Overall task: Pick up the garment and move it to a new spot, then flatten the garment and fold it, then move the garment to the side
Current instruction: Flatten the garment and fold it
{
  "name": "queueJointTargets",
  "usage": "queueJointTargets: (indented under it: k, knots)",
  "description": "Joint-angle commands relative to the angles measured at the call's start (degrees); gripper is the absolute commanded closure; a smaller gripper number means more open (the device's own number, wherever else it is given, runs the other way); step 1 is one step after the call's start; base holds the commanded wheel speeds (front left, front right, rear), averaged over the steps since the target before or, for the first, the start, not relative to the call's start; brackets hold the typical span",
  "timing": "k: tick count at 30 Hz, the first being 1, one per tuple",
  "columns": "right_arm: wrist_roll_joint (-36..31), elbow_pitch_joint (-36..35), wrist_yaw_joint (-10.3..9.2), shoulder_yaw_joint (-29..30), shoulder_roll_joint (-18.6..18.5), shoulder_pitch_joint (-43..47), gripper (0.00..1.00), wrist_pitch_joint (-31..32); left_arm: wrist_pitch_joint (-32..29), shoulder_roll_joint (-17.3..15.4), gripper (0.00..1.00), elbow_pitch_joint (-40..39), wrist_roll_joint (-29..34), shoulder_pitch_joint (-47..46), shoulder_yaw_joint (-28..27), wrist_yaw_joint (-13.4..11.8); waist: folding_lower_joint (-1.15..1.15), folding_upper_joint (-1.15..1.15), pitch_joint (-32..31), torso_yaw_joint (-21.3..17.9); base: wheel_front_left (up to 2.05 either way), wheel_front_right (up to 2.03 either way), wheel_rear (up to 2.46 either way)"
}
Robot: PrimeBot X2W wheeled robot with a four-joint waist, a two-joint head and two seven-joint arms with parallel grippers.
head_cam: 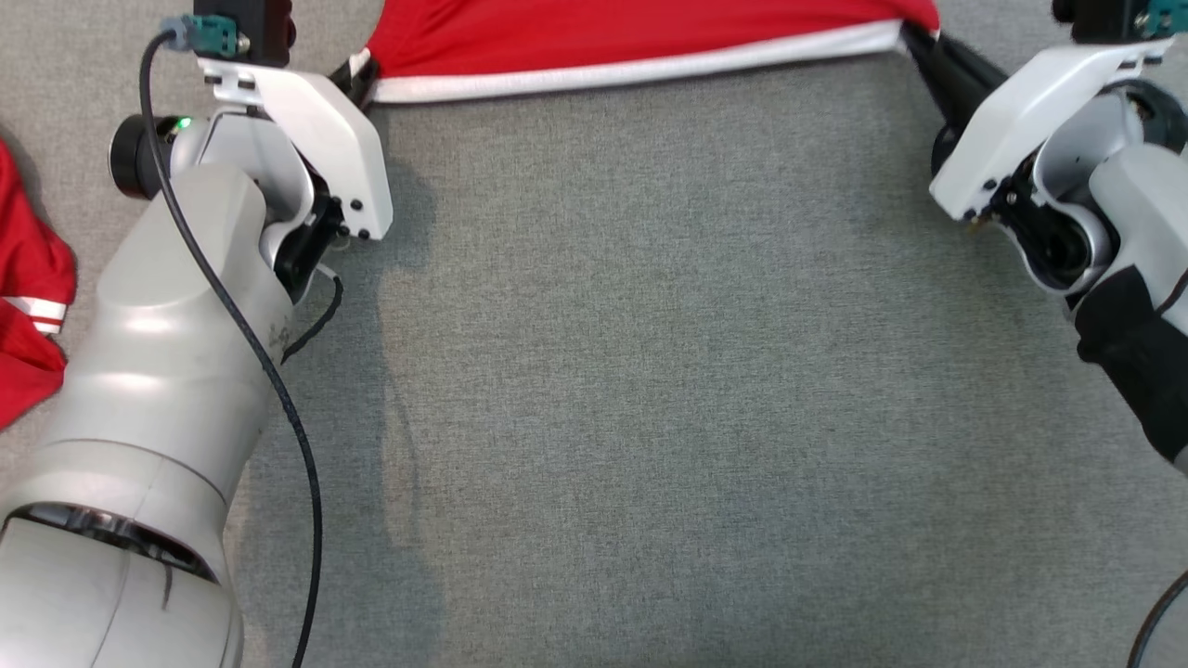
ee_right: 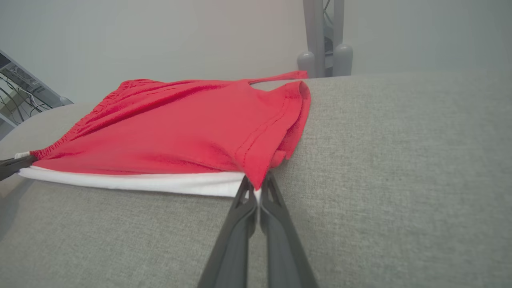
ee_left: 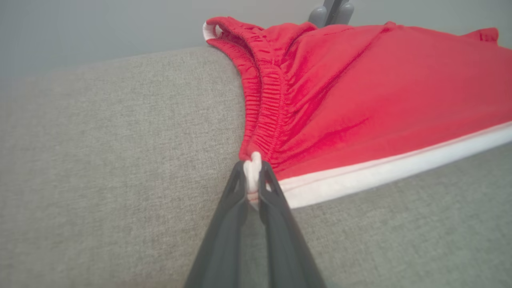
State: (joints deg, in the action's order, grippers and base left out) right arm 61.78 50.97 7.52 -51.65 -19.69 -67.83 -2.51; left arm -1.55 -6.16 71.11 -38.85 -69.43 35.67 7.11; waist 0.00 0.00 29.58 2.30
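Red shorts (head_cam: 603,37), prob., clamped by L gripper (ee_left: 252,176) & R gripper (ee_right: 258,188); striped jersey (head_cam: 28,269) left.

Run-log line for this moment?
left gripper: shut on red fabric garment with white band | right gripper: shut on it | state: stretched over grey cloth surface

Shorts (head_cam: 631,37) cut off by the head view's top edge, jersey (head_cam: 32,278) mostly past its left edge, crumpled, print hidden, left claw (head_cam: 360,74) half behind its white bracket (head_cam: 316,130), grey stand (ee_left: 331,14) partly behind shorts, clipped at top, wall (ee_left: 100,28) blurred
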Motion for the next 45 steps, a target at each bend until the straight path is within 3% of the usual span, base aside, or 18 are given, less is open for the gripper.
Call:
queueJointTargets:
  k: [1, 12, 20, 29, 45]
  knots:
    - [0.87, 0.52, -0.06, -0.52, -1.12, 1.16, 1.00, 0.66, 0.42, -1.02, 1.00, 0.57, 0.33, 1.10, 0.31, 0.08, 0.00, 0.00, -1.25, -0.28, 0.00, 0.00, 0.00]
    - [8.12, 0.02, -0.12, -5.76, -3.95, 7.08, 1.00, 8.04, 2.45, -1.57, 1.00, 1.26, 0.11, 7.03, 2.97, 0.24, 0.00, 0.00, -8.53, -1.66, 0.00, 0.00, 0.00]
    - [11.74, -1.22, -0.17, -8.50, -6.24, 10.89, 1.00, 12.10, -0.66, -0.87, 1.00, -0.49, -0.70, 12.33, 6.12, 0.24, 0.00, 0.00, -13.21, -1.47, 0.00, 0.00, 0.00]
    - [15.14, -3.70, -0.17, -11.68, -10.45, 16.10, 1.00, 16.28, -6.55, -3.32, 1.00, -8.78, -6.58, 22.16, 10.20, 0.25, 0.00, 0.00, -19.26, -0.58, 0.00, 0.00, 0.00]
    - [25.40, -19.15, -0.17, -14.86, -21.89, 26.94, 1.00, 28.79, -16.19, -11.78, 1.00, -31.57, -19.10, 40.87, 15.63, 0.27, 0.00, 0.00, -28.13, 0.10, 0.00, 0.00, 0.00]
